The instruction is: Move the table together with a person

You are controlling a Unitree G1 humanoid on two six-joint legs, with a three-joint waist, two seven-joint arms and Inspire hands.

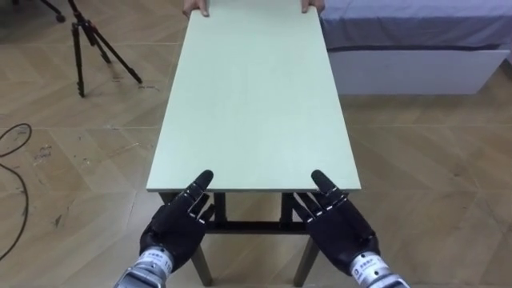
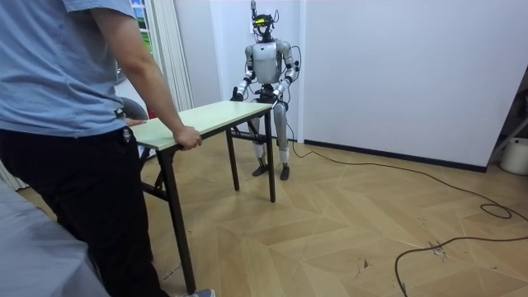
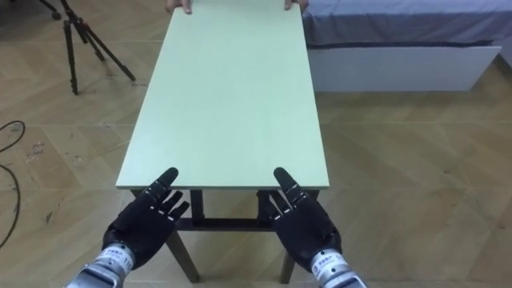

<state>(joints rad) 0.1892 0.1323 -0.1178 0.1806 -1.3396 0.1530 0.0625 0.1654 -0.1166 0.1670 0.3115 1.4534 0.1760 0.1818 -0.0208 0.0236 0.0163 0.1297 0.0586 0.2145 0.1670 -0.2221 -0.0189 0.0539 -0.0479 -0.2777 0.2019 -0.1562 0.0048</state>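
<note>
A long table with a pale green top (image 1: 256,104) and dark legs stands lengthwise before me. My left hand (image 1: 178,226) and right hand (image 1: 342,228) are at its near short edge, palms up and fingers straight. Each thumb tip lies over the edge, while the fingers point below the top. Whether they touch it I cannot tell. At the far end a person's hands (image 1: 196,10) grip the edge. In the room view I stand upright at one end of the table (image 2: 206,118). The person (image 2: 74,124) stands at the other end with both hands (image 2: 186,138) on it.
A black tripod (image 1: 84,40) stands on the wooden floor to the far left. A bed with a white base (image 1: 416,68) is close to the table's far right corner. Cables (image 1: 12,148) lie on the floor at the left. A white wall (image 2: 396,66) is behind me.
</note>
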